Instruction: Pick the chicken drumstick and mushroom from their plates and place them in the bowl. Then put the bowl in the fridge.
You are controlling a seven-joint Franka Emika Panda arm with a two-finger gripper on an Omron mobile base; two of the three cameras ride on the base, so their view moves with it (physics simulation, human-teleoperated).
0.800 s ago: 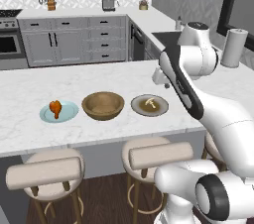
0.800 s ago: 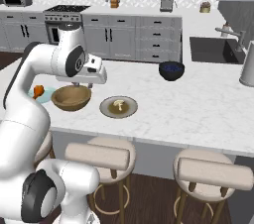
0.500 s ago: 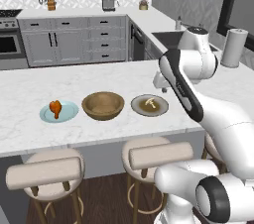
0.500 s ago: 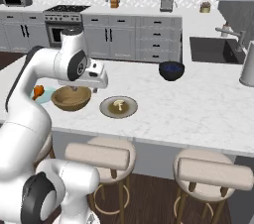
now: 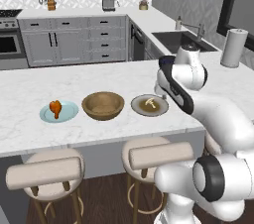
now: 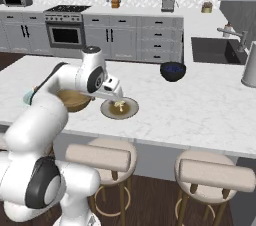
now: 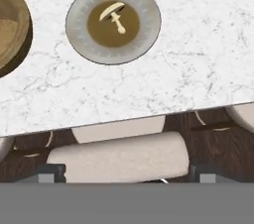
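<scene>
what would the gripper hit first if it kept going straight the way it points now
Probably the stool seat just off the counter edge, since the hand view centres near that edge. The mushroom on its plate lies off to one side. Depth is unclear.

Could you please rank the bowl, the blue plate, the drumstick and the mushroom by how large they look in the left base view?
1. The bowl
2. The blue plate, close to the bowl's width but flat
3. The drumstick
4. The mushroom

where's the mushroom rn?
The mushroom lies in the middle of the grey-brown plate, on the island counter just right of the wooden bowl in the left base view.
</scene>
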